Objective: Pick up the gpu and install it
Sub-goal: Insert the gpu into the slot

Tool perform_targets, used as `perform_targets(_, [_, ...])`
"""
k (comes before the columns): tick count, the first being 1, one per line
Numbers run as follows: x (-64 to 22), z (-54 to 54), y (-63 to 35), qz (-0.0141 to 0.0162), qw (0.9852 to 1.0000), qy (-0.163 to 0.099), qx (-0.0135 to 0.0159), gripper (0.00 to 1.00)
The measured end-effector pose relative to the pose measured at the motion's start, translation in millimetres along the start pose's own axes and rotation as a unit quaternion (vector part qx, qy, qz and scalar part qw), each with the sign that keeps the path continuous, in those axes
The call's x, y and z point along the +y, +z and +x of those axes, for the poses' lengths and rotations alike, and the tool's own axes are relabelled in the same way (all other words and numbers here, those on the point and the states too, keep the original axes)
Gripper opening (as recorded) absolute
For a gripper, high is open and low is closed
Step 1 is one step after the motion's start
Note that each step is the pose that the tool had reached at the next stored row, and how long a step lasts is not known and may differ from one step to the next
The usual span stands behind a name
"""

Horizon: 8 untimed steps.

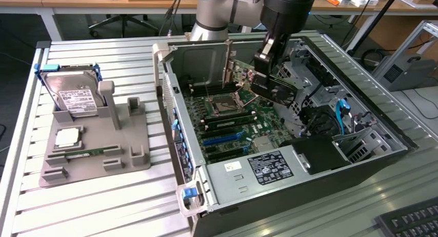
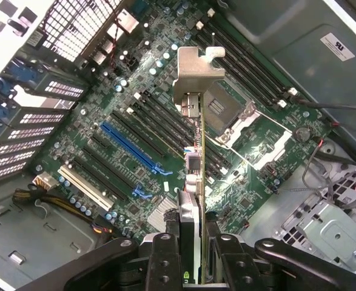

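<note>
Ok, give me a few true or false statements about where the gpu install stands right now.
1. The end effector grips the gpu above the motherboard. True.
2. The gpu is seated in the blue slot. False: the blue slot is empty.
3. The hard drive sits in the gray fixture outside the case. True.
4. The case is closed. False: its side is open, exposing the motherboard.

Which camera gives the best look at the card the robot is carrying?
The exterior view: the gpu shows its black face and green board above the open case. The wrist view shows it edge-on, silver bracket ahead, clamped in the end effector.
</note>
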State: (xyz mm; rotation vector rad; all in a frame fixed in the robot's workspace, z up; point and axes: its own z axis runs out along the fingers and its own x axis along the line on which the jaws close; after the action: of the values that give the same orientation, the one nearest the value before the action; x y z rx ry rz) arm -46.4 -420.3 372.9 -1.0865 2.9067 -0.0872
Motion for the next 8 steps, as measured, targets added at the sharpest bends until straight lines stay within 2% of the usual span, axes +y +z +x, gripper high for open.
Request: perform_targets(8, [0.0,0.0,0.0,0.0003,1.0,-0.007,-0.0001,0.27])
